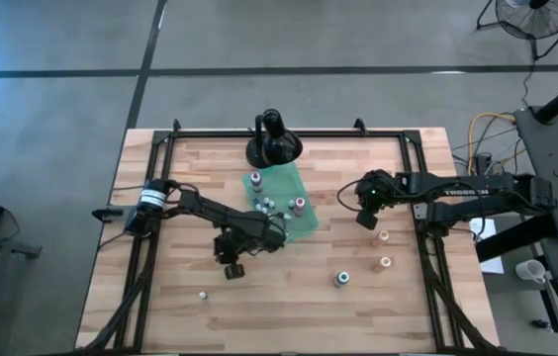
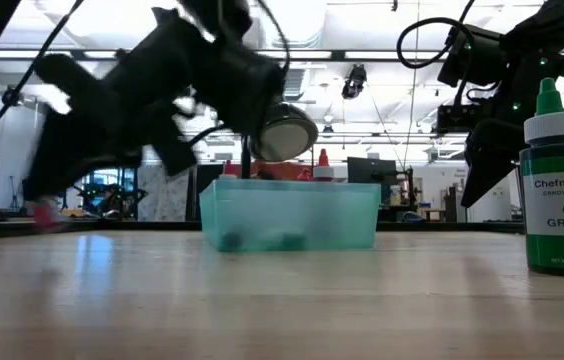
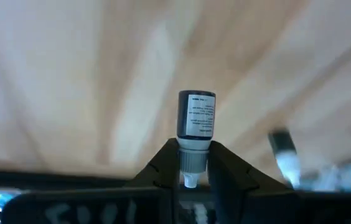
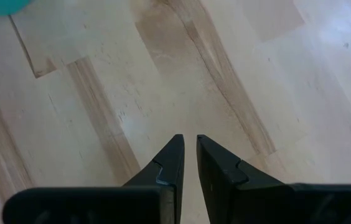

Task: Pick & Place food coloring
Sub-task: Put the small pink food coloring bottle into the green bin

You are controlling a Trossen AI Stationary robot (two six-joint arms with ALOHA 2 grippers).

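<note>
My left gripper [image 1: 233,265] hangs over the table's middle, just on the near-left side of the teal-green tray [image 1: 294,220], and is shut on one food coloring bottle [image 3: 195,118] with a dark body and a white label. Several more bottles stand in the tray [image 2: 292,212]. Loose ones rest on their bases on the wood: two pale ones [image 1: 382,236] [image 1: 385,263], a green one [image 1: 341,279] [image 2: 560,180] and a small one [image 1: 202,294]. My right gripper [image 4: 188,142] is shut and holds nothing, above bare wood to the right of the tray [image 1: 366,220]. My left gripper pinches the bottle's white neck and cap end [image 3: 191,163] between its two fingertips [image 3: 163,163]. The fingers slant steeply down, and the bottle lies along them. Its body sticks out beyond the fingertips, bottom end foremost.
A black round-based stand [image 1: 272,143] stands just beyond the tray's far end. A black frame [image 1: 289,132] runs around the far and side edges of the table. Bare wood lies at the near left and the far right.
</note>
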